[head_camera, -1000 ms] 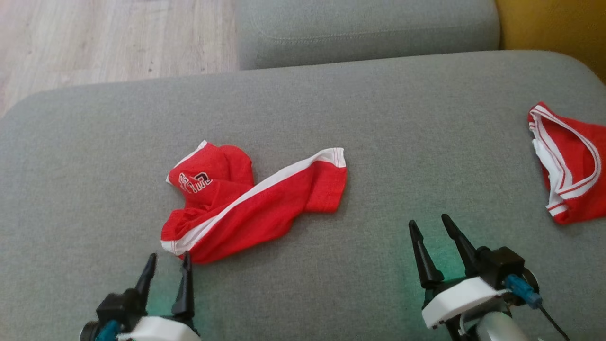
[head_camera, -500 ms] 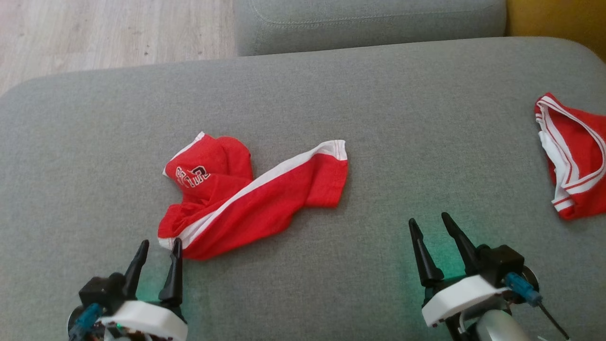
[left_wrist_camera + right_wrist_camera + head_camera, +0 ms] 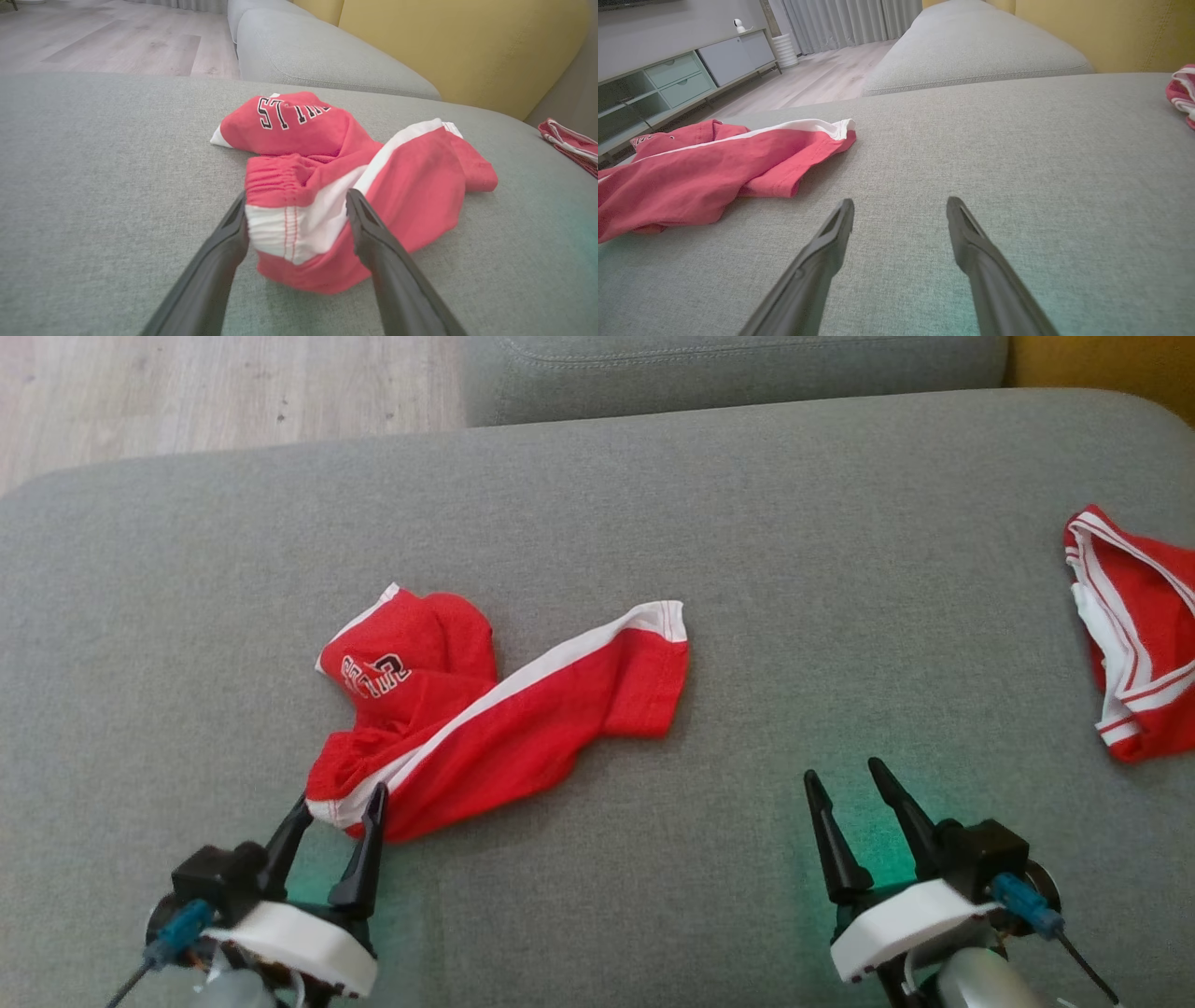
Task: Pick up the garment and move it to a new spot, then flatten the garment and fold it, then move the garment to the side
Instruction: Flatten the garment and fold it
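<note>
Both spread fingers of the left gripper now straddle the waistband end of the red shorts, having crept forward, so a pickup pinch looks imminent; right gripper idle, spread.

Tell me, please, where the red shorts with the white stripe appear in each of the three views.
Head view: the red shorts lie left of centre on the grey cushion, their near corner inside the left gripper.
Left wrist view: centre, waistband corner between the fingers.
Right wrist view: left edge, hem pointing towards the middle.
Shared landmark: the second red garment at each view's right edge.
</note>
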Tool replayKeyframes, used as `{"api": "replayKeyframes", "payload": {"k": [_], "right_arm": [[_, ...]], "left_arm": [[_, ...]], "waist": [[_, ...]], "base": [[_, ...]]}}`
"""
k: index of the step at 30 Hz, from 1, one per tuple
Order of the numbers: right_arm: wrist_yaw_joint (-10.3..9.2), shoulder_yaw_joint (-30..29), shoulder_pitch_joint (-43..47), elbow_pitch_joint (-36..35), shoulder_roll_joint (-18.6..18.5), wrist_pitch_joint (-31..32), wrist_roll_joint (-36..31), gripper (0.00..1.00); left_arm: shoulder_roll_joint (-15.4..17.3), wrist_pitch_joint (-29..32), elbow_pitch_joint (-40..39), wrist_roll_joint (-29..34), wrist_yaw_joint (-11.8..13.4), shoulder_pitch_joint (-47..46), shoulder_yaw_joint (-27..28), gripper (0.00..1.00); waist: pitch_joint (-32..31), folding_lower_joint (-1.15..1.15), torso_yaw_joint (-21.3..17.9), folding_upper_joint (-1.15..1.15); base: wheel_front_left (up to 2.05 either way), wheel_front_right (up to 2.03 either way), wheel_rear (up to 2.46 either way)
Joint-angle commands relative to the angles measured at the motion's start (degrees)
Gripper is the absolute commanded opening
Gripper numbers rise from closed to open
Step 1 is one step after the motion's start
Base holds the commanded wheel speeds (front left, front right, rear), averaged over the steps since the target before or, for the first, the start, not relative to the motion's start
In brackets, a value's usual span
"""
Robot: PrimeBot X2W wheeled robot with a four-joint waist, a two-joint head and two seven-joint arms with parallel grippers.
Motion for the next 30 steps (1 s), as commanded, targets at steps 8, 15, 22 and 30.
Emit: {"api": "replayKeyframes", "payload": {"k": [8,15,22,30], "right_arm": [[-0.04,1.3,-2.8,-0.8,0.2,-0.4,0.6,1.0],[-0.04,1.4,-2.8,-0.7,0.2,-0.4,0.9,1.0],[-0.04,1.5,-3.2,-0.4,0.2,-0.4,1.1,1.0],[-0.04,1.5,-3.6,-0.3,0.2,-0.4,1.4,1.0]], "left_arm": [[7.1,-0.5,-4.1,-1.8,0.1,-3.8,-6.2,1.0],[11.4,-0.5,-7.6,-2.9,0.1,-5.8,-13.3,1.0],[13.3,-0.5,-6.9,-4.7,0.1,-8.5,-18.2,1.0],[14.0,-0.5,-6.7,-6.0,0.1,-10.1,-21.3,1.0]], "waist": [[0.3,0.0,0.6,0.0],[0.8,0.0,1.4,0.0],[1.7,0.0,1.7,0.0],[2.3,0.0,1.3,0.0]], "base": [[0.0,0.0,0.0],[0.0,0.0,0.0],[0.0,0.0,0.0],[0.0,0.0,0.0]]}}
